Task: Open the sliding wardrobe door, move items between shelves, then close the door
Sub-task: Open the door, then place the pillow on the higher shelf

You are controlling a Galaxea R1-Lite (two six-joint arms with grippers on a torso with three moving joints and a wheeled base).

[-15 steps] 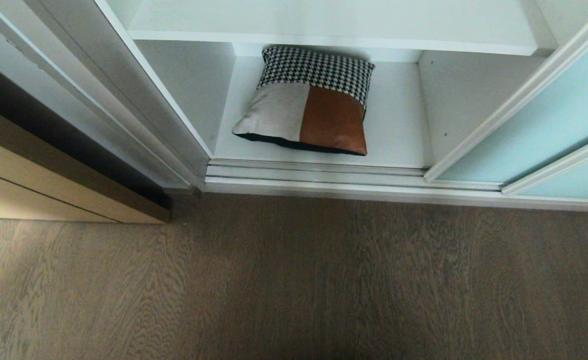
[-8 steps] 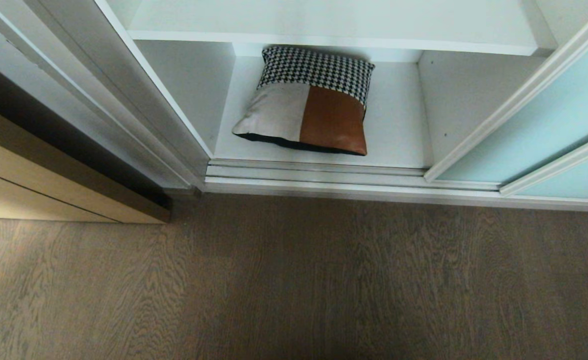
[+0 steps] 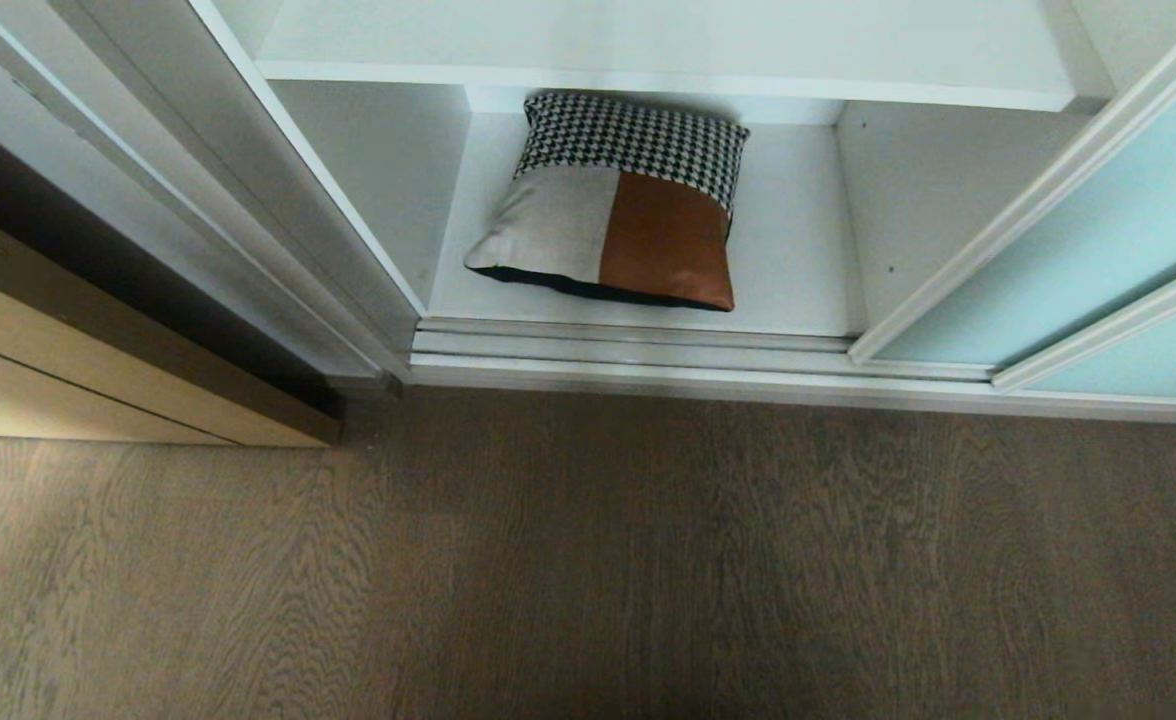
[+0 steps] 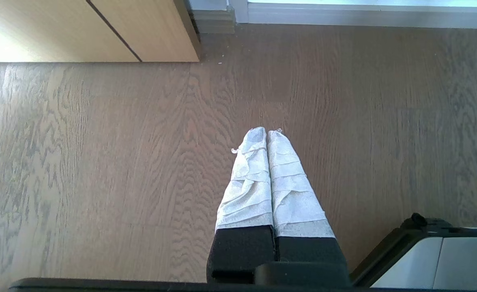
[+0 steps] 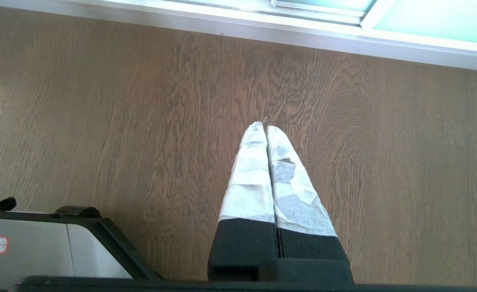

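Head view: cushion (image 3: 613,205) flat on bottom shelf (image 3: 798,270), houndstooth band rearward; left gripper (image 4: 267,132) and right gripper (image 5: 265,126) clenched, empty.

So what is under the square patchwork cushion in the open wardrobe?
The rust-orange, off-white and houndstooth patchwork cushion lies on the lowest flat white shelf board, which shows bare around it. Its black underside shows only as an edge; the board directly beneath is covered.

The left hand (image 4: 267,132) points level over the floor, its two white-wrapped fingers (image 4: 248,178) pressed together, holding nothing. The right hand (image 5: 261,125) points the same way, its wrapped fingers (image 5: 291,182) closed against each other and empty.
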